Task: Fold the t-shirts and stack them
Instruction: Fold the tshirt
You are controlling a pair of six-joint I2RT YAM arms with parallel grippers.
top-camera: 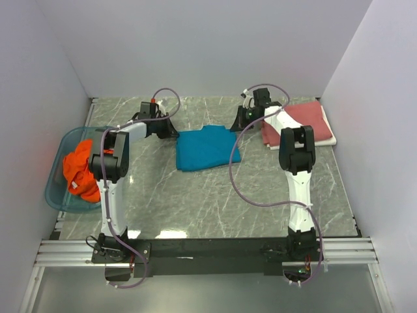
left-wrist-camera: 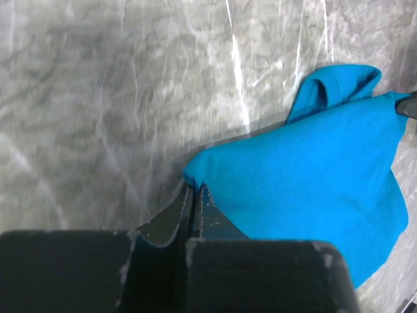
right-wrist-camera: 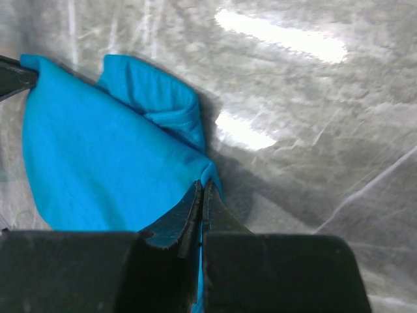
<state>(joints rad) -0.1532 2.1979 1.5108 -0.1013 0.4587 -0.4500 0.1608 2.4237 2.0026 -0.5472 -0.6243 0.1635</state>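
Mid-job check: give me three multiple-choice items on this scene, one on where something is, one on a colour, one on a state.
1. Where is the orange shirt?
A: in the tub on the left
B: spread out flat in the centre
C: hanging from a tool

2. What colour is the middle shirt?
A: red
B: orange
C: teal blue

3. The right tool is:
A: wide open
B: shut on a corner of the middle shirt
C: shut on nothing

Answers:
1 A, the orange cloth lies bunched inside the tub.
2 C, the top view and both wrist views show teal blue cloth.
3 B, the right wrist view shows it closed tight with the cloth corner pinched at its tip.
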